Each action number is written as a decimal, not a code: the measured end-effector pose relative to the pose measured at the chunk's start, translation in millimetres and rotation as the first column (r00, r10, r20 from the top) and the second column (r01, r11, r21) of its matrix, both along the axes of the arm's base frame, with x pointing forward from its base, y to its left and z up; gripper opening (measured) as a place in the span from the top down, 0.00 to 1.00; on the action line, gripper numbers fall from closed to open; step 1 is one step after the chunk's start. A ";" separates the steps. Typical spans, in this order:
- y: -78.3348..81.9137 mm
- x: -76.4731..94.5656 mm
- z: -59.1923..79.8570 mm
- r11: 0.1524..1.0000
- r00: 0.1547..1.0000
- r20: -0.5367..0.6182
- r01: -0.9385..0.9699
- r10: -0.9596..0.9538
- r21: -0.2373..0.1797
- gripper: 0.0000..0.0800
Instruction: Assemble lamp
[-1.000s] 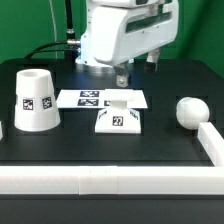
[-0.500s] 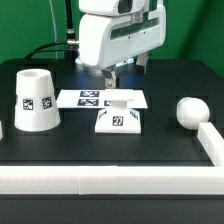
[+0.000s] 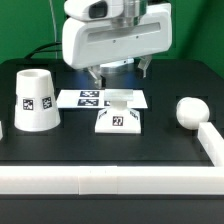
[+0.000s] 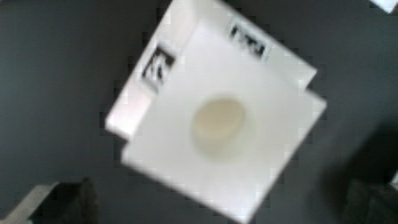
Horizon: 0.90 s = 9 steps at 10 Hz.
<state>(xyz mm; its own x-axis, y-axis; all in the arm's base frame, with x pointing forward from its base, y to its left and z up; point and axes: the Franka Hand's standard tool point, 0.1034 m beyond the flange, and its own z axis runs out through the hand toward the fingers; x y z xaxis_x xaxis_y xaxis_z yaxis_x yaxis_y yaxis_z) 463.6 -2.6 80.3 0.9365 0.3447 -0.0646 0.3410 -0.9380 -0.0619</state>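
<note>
The flat square lamp base [image 3: 120, 118] sits mid-table with a tag on its front face. In the wrist view the base [image 4: 222, 110] fills the frame, and its round socket shows in the middle. The tapered shade [image 3: 35, 99] stands upright at the exterior view's left. The round bulb [image 3: 189, 111] lies at the exterior view's right. My gripper [image 3: 121, 73] hangs above and just behind the base. It is open and empty, with its fingers [image 4: 61, 203] either side of the base's corner and not touching it.
The marker board [image 3: 92, 98] lies flat behind the base. A raised white wall [image 3: 100, 180] runs along the table's front and up the exterior view's right side [image 3: 211, 141]. A small white piece shows at the left edge [image 3: 2, 128].
The arm has moved toward the exterior view's left and looms larger. Both fingers now show spread above the base. The lamp parts have not moved.
</note>
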 end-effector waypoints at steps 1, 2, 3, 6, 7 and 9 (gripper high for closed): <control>1.1 0.5 0.1 0.997 0.997 -0.002 0.075 -0.075 -0.005 0.13; 2.3 0.2 -0.2 0.990 0.990 -0.005 0.141 -0.141 -0.009 0.13; 3.1 0.2 -0.3 0.981 0.981 -0.007 0.193 -0.193 -0.009 0.13; -0.4 -2.4 -6.0 0.932 0.932 -0.021 0.360 -0.361 -0.028 0.13; 1.3 -1.0 -7.9 0.892 0.892 -0.023 0.451 -0.452 -0.040 0.13; 1.7 0.1 -16.0 0.877 0.877 -0.029 0.479 -0.480 -0.041 0.13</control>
<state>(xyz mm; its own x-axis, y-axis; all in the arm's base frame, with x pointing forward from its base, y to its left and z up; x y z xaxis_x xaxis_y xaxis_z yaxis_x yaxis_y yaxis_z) 463.7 -0.9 64.3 0.9831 -0.1491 -0.1062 -0.1534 -0.9876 -0.0332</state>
